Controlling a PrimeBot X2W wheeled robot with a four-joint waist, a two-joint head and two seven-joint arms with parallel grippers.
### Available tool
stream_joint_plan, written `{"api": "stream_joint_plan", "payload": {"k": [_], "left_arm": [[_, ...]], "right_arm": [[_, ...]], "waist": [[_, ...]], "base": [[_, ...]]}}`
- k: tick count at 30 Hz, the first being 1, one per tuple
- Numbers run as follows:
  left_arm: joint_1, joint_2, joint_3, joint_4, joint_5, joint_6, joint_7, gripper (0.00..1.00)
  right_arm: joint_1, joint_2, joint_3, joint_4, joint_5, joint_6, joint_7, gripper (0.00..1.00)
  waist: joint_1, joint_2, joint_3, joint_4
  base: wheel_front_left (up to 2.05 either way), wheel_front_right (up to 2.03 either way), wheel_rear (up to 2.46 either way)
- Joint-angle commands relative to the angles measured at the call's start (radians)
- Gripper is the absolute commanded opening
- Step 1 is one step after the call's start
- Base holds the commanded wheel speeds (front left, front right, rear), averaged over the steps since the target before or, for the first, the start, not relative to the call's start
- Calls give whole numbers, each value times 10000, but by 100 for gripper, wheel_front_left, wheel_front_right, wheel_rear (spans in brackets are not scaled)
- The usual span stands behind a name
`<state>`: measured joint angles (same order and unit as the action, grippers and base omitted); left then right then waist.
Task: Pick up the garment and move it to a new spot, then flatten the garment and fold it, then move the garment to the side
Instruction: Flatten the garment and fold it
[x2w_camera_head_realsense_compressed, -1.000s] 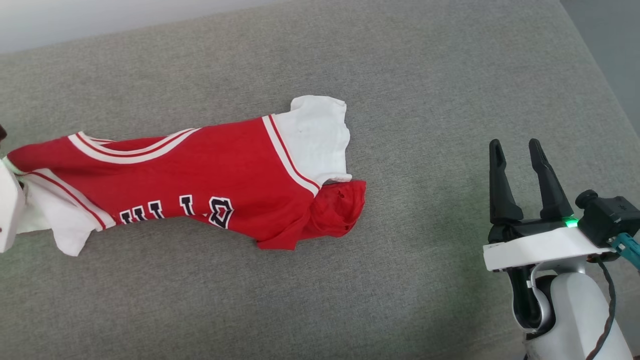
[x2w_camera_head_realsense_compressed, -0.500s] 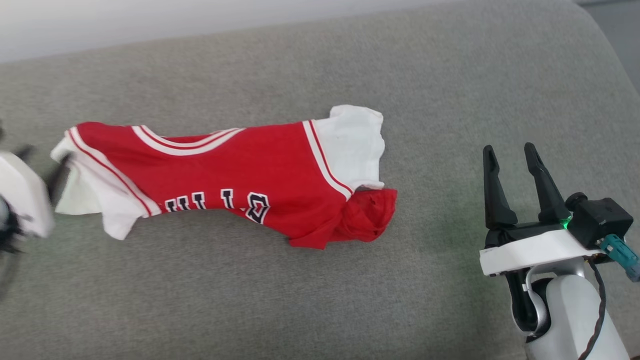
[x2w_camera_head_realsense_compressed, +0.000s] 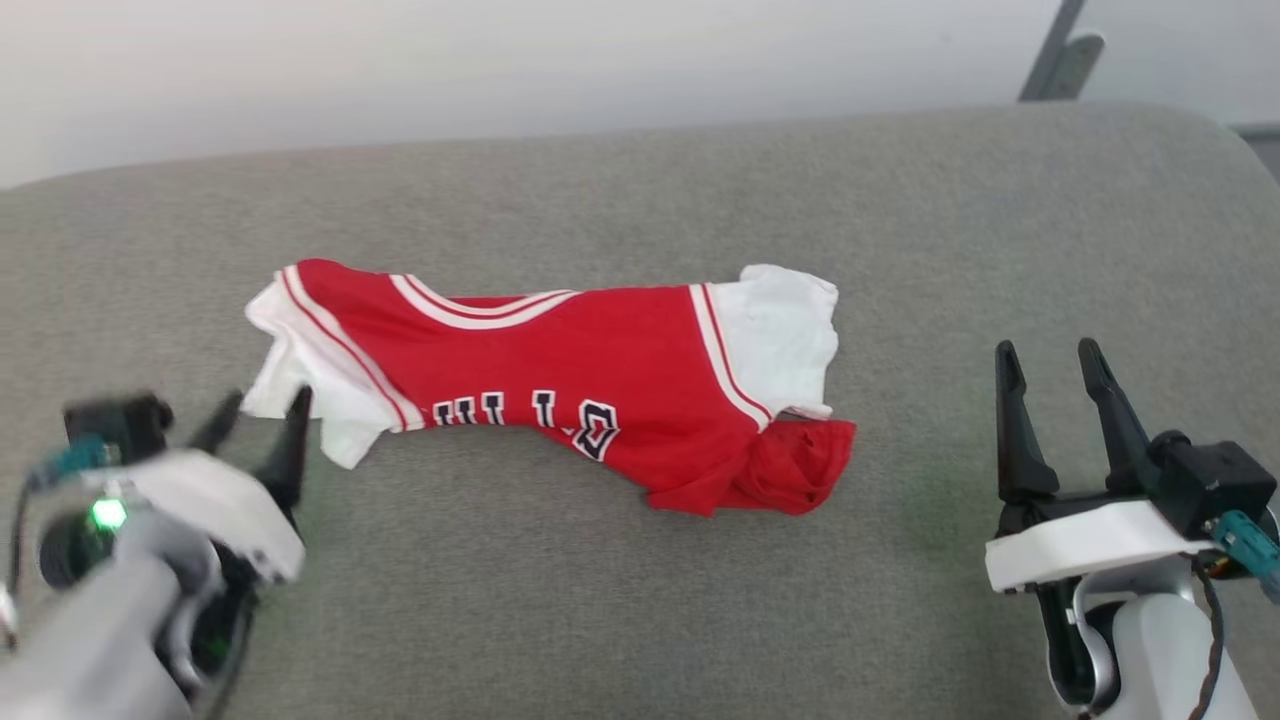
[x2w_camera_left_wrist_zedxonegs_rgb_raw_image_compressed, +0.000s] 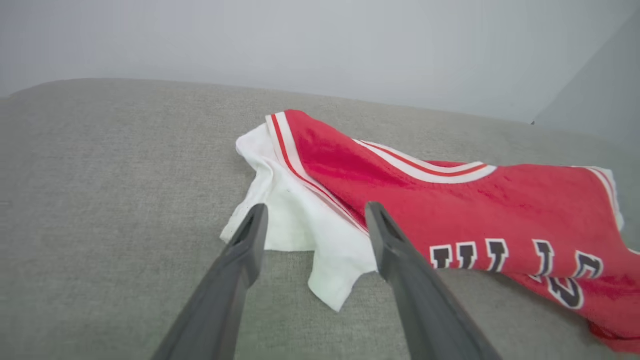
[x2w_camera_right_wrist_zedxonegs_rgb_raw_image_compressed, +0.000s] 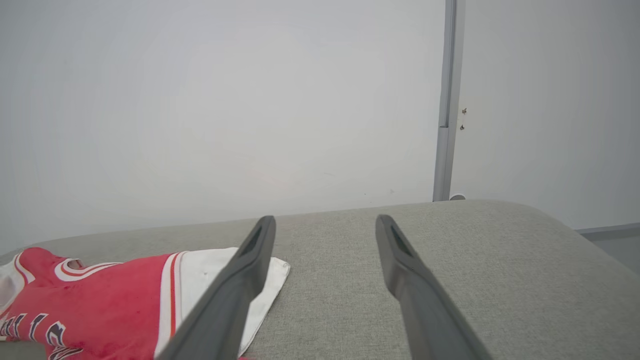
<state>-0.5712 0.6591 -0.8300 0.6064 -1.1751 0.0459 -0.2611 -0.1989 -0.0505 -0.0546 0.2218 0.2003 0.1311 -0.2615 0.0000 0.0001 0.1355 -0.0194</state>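
The garment (x2w_camera_head_realsense_compressed: 600, 380), a red jersey T-shirt with white sleeves, striped trim and navy letters, lies stretched left to right on the grey cushion, its lower right end bunched in a red lump. My left gripper (x2w_camera_head_realsense_compressed: 265, 408) is open at the lower left, just short of the left white sleeve. In the left wrist view the garment (x2w_camera_left_wrist_zedxonegs_rgb_raw_image_compressed: 450, 200) lies ahead and the open left gripper (x2w_camera_left_wrist_zedxonegs_rgb_raw_image_compressed: 316, 207) frames that sleeve without gripping it. My right gripper (x2w_camera_head_realsense_compressed: 1047, 350) stands open to the garment's right, well apart. In the right wrist view the right gripper (x2w_camera_right_wrist_zedxonegs_rgb_raw_image_compressed: 325, 220) is empty, the garment (x2w_camera_right_wrist_zedxonegs_rgb_raw_image_compressed: 100, 295) at lower left.
The grey fabric cushion (x2w_camera_head_realsense_compressed: 640, 620) spreads widely around the garment, with a rounded edge at the far right. A pale wall (x2w_camera_head_realsense_compressed: 500, 60) stands behind it, and a grey metal bar (x2w_camera_head_realsense_compressed: 1060, 45) leans at the upper right.
My left gripper has let go of the garment's left end and drawn back to the lower left, open. The head camera has shifted, so the whole scene sits further right and lower.
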Motion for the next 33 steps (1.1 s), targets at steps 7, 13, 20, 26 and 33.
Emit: {"api": "stream_joint_plan", "payload": {"k": [7, 13, 20, 26, 33], "left_arm": [[3189, -1257, 3676, -1947, 3222, 336, -49, 100], [5202, -2411, 6319, -3534, 5240, -28, -51, 100], [6578, -3351, 7905, -4673, 7038, -511, -51, 100], [6809, -3899, 8512, -4678, 7747, -987, -51, 100], [6669, -4289, 8851, -4549, 8208, -1337, -51, 100]], "right_arm": [[375, -11, -121, -68, -63, -5, -51, 100], [648, -11, -259, -210, -23, -3, -51, 100], [900, -12, -332, -412, 44, -3, -51, 100], [921, -9, -345, -376, 60, -5, -51, 100], [848, -9, -327, -310, 15, -5, -51, 100]], "waist": [[0, -1, -360, 306], [0, -1, -415, 346], [0, -1, -390, 317], [0, -1, -360, 339], [0, -1, -383, 374]], "base": [[0, 0, 0], [0, 0, 0], [0, 0, 0], [0, 0, 0], [0, 0, 0]]}}
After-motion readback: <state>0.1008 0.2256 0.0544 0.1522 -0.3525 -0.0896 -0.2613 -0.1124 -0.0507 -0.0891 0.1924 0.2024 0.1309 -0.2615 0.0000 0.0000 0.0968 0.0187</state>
